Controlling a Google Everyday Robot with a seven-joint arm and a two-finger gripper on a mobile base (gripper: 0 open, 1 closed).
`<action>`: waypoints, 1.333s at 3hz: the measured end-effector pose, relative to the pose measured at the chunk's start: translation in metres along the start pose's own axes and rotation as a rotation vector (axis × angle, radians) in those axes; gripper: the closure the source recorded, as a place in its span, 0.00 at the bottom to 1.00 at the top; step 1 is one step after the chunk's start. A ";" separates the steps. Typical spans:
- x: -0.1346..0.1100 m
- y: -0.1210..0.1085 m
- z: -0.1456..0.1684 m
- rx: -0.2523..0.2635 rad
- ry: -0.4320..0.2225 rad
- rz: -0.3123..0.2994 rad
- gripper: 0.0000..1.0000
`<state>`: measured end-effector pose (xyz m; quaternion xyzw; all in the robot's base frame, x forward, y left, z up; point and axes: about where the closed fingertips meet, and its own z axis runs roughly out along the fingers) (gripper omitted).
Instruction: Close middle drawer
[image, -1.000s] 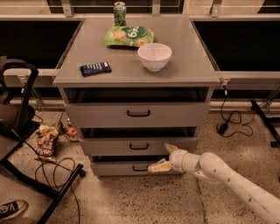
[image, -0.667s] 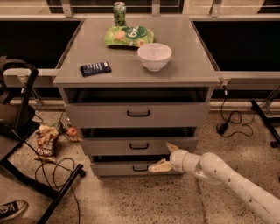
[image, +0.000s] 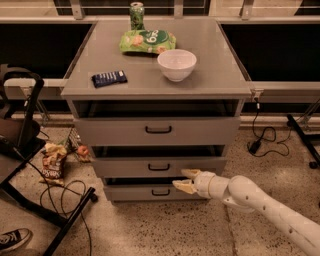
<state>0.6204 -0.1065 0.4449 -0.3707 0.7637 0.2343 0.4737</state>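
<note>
The grey cabinet (image: 210, 85) has three drawers. The middle drawer (image: 125, 166) has a flat grey front with a small black bar handle (image: 159, 167) and stands a little way out, with a dark gap above it. My gripper (image: 185, 180) is on a white arm reaching in from the lower right. It sits just below the middle drawer's front, right of the handle, in front of the bottom drawer (image: 130, 192). Its two yellowish fingers (image: 183, 186) are spread apart and hold nothing.
The top drawer (image: 115, 131) is also slightly out. On the cabinet top are a white bowl (image: 176, 64), a green chip bag (image: 147, 41), a green can (image: 137, 15) and a dark blue bar (image: 109, 78). A black stand (image: 30, 125), cables and snack wrappers (image: 53, 161) lie at the left.
</note>
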 end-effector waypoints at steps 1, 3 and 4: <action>0.004 0.013 -0.053 0.062 0.130 -0.058 0.77; 0.004 0.039 -0.125 0.194 0.371 -0.047 1.00; -0.007 0.034 -0.165 0.337 0.441 0.065 1.00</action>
